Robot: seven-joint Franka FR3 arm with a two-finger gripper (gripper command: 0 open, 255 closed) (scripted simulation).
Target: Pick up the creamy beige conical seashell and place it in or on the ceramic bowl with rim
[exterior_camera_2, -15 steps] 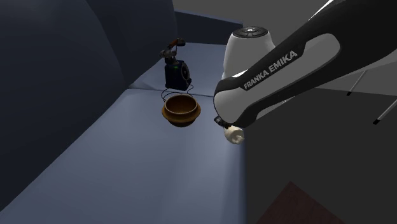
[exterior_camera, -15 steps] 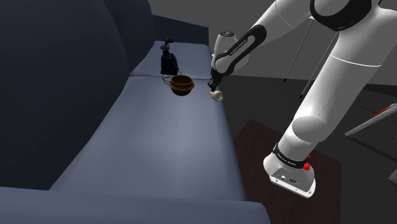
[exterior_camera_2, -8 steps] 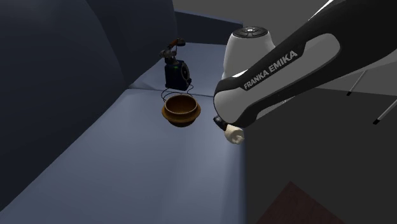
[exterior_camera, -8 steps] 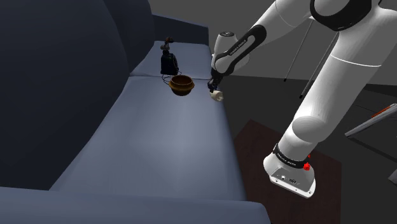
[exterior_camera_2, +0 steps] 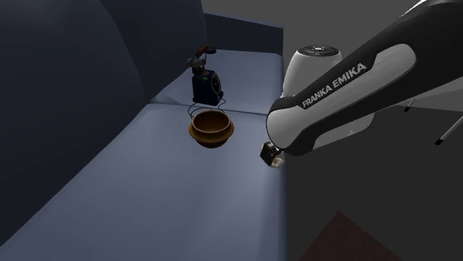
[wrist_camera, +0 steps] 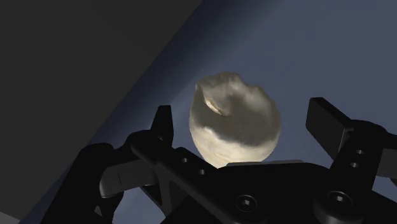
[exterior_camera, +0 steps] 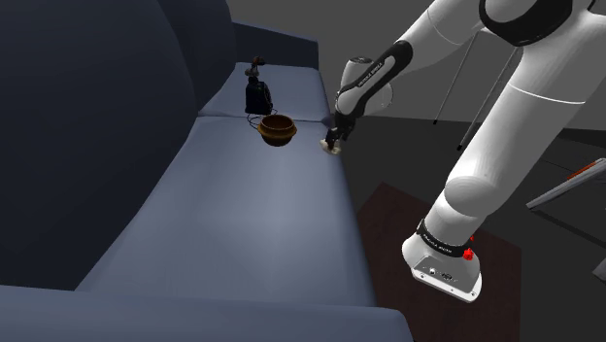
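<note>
The creamy beige seashell (wrist_camera: 234, 124) sits between the two black fingers of my gripper (wrist_camera: 243, 118), with a gap on each side, so it is not held. The gripper (exterior_camera: 335, 139) is open and hangs over the front edge of the sofa seat, to the shoulder view's right of the bowl. The shell (exterior_camera: 330, 148) shows as a pale spot just under the fingers. A brown rimmed bowl (exterior_camera: 278, 128) stands upright on the seat and looks empty. In the second exterior view the shell (exterior_camera_2: 276, 162) peeks out below the gripper (exterior_camera_2: 268, 153), right of the bowl (exterior_camera_2: 211, 127).
A dark device with a handle (exterior_camera: 257, 94) stands just behind the bowl. The blue-grey sofa seat (exterior_camera: 252, 214) runs toward the camera, with the backrest on the shoulder view's left. Past the seat's edge lie dark flooring (exterior_camera: 388, 209) and the stand (exterior_camera: 444, 262).
The fingers have gone from above the shell to either side of it. The arm's forearm and hand have swung toward the right in both exterior views, while the shell stays at the seat's edge.
</note>
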